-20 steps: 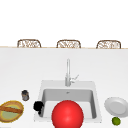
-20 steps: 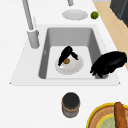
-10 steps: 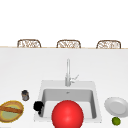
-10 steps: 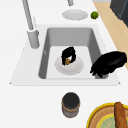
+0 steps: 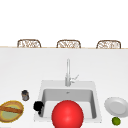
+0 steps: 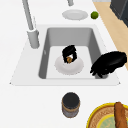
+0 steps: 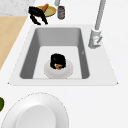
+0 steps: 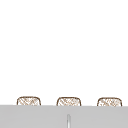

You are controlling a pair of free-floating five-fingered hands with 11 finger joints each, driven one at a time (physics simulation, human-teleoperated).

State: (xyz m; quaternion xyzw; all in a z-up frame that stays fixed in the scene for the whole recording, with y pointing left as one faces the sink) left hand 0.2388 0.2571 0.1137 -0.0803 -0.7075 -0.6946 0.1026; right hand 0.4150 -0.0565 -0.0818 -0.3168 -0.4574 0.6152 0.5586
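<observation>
Small brown food piece (image 6: 69, 59) sat on round white plate (image 6: 62, 70) in grey sink basin (image 6: 53, 37). Right hand (image 6: 69, 52) curled around it, gripping. Left hand (image 6: 108, 63) hovered at sink's left rim, fingers relaxed.

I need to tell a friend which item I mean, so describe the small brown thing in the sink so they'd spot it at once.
Start at the sink basin below the faucet. On its floor lies a round white plate, and on that plate a black hand curls around a small brown-orange item. It is the only coloured thing in the basin; what it is cannot be told.
</observation>
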